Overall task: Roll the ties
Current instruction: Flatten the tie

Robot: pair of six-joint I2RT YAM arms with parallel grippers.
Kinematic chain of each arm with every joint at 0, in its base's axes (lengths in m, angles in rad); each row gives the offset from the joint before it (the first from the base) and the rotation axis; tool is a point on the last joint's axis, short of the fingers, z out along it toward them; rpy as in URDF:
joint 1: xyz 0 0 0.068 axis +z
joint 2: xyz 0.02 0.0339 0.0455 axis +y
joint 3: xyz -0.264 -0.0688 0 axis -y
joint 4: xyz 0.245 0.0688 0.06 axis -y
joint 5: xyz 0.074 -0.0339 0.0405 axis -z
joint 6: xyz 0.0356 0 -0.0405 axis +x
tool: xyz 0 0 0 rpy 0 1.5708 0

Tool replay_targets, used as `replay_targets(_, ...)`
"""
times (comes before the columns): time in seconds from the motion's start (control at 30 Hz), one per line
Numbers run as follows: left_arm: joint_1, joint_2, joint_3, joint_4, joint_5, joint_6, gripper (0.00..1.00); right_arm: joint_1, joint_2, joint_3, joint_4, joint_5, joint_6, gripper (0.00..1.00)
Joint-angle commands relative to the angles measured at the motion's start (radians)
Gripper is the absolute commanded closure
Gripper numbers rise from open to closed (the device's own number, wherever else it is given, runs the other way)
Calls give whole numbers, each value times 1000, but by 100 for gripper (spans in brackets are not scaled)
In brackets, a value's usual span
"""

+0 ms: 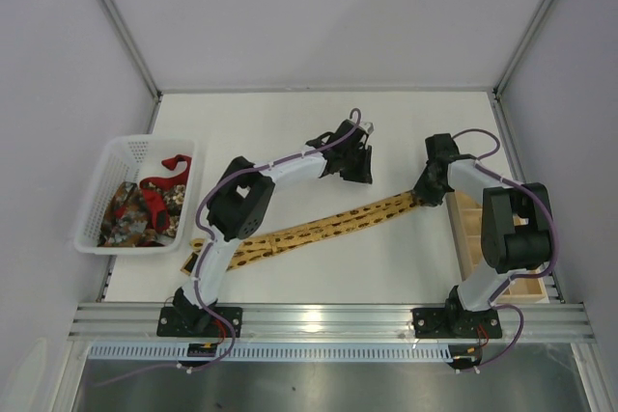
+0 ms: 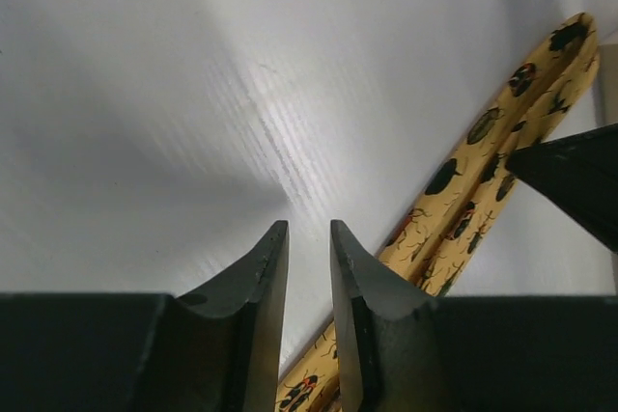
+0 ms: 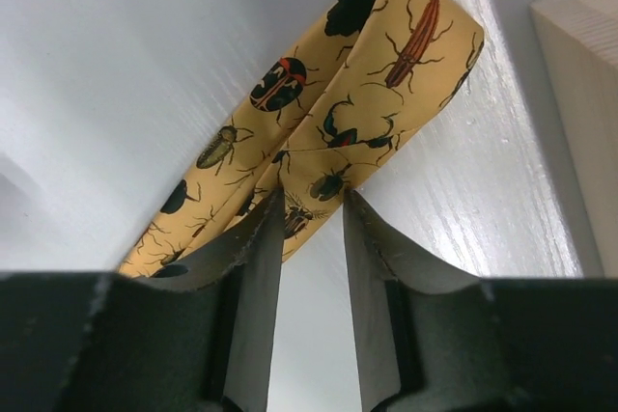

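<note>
yellow tie (image 1: 328, 224) lying diagonally, right claw (image 3: 311, 200) sitting narrowly parted at tie's folded end, left claw (image 2: 309, 229) narrowly parted, empty, hovering just beside tie

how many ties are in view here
3. A yellow tie lies diagonally across the table; a red tie and a dark patterned tie sit in the white basket at left, which may hide more.

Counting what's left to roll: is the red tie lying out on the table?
No, the red tie sits in the white basket at the left, beside the dark patterned tie.
</note>
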Motion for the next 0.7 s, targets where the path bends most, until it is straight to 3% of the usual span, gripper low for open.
replay_targets(0.0, -8, 22, 42, -33, -2, -21, 71, -3, -19, -3, 53, -18, 19, 67)
replay_targets(0.07, -8, 24, 34, -36, 2, -25, 73, -3, -18, -8, 79, -35, 25, 70)
replay_targets(0.3, -14, 12, 22, -33, 10, -21, 73, -2, -12, 0, 100, -53, 40, 100)
replay_targets(0.33, -14, 12, 22, -39, 8, -22, 74, -2, -13, 6, 91, -56, 39, 100)
replay_targets(0.37, -14, 10, 25, -44, 7, -21, 74, 2, -25, 4, 85, -56, 34, 99)
replay_targets(0.43, -14, -3, 22, -46, 7, -19, 74, 2, -41, -2, 79, -50, 23, 75)
replay_targets(0.5, -14, -8, 20, -50, 5, -12, 74, 5, -39, 9, 64, -44, 16, 57)
replay_targets(0.67, -17, -11, 26, -56, 16, -12, 74, 11, 17, 78, -9, 1, 11, 52)
